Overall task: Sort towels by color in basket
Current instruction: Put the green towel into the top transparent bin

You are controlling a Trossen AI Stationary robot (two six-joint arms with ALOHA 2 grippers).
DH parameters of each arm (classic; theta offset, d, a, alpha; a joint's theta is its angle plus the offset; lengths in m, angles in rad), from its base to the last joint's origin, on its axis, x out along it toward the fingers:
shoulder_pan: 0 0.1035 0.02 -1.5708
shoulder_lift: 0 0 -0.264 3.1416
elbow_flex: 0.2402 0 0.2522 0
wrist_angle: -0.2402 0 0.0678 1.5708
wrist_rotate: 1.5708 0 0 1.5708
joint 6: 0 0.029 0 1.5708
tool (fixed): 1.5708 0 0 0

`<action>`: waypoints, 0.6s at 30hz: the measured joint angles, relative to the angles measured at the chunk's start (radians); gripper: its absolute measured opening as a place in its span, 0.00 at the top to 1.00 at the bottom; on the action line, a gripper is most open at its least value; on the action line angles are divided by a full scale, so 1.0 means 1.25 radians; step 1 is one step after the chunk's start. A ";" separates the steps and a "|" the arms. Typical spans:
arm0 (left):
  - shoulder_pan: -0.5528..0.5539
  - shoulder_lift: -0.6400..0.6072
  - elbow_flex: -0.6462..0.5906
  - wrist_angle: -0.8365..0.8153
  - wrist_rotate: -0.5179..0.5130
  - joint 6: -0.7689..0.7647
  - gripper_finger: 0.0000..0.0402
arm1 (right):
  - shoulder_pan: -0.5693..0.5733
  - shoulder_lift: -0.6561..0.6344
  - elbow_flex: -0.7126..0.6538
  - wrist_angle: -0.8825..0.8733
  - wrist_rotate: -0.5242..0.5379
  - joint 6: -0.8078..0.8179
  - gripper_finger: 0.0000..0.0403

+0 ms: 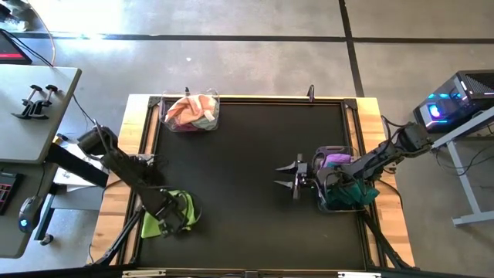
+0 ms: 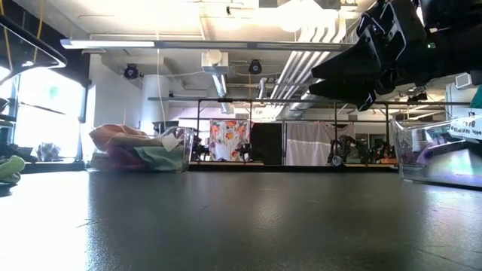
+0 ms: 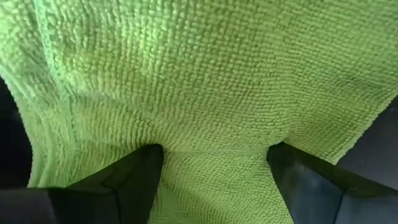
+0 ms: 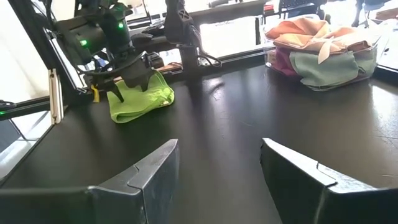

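A lime green towel (image 1: pixel 158 224) lies crumpled on the black table near its near left corner; it fills the left wrist view (image 3: pixel 205 81). My left gripper (image 1: pixel 174 214) stands over it, pointing down, its fingers open and spread on the cloth (image 4: pixel 134 87). My right gripper (image 1: pixel 289 176) hangs open and roughly level above the table's right half, beside the right basket, with nothing between its fingers (image 4: pixel 217 162). More towels lie in the two baskets. My left gripper comes at the lime towel from above, pointing steeply down. Both open fingertips (image 3: pixel 155 152) meet the towel's upper surface (image 3: pixel 211 146), with a strip of cloth between them that is not pinched. The towel lies on the table.
A clear basket (image 1: pixel 191 113) at the far left holds peach, mint and magenta towels (image 4: pixel 323 46). A second clear basket (image 1: pixel 343 181) at the right edge, under my right arm, holds purple and dark teal towels. The table's black middle (image 1: pixel 239 177) is bare. Wooden rails border the table.
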 joint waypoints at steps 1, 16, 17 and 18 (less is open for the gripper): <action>0.006 -0.001 -0.004 0.004 -0.002 0.014 0.30 | 0.000 0.000 0.000 0.000 0.000 0.002 0.45; 0.049 -0.001 -0.003 0.114 -0.334 0.277 0.54 | 0.000 0.000 0.000 0.000 0.000 0.006 0.45; 0.052 0.001 -0.004 0.129 -0.360 0.288 0.57 | 0.000 0.000 0.000 0.000 0.000 0.006 0.45; 0.055 0.001 -0.005 0.143 -0.379 0.301 0.60 | 0.000 0.000 0.000 0.000 0.000 0.006 0.45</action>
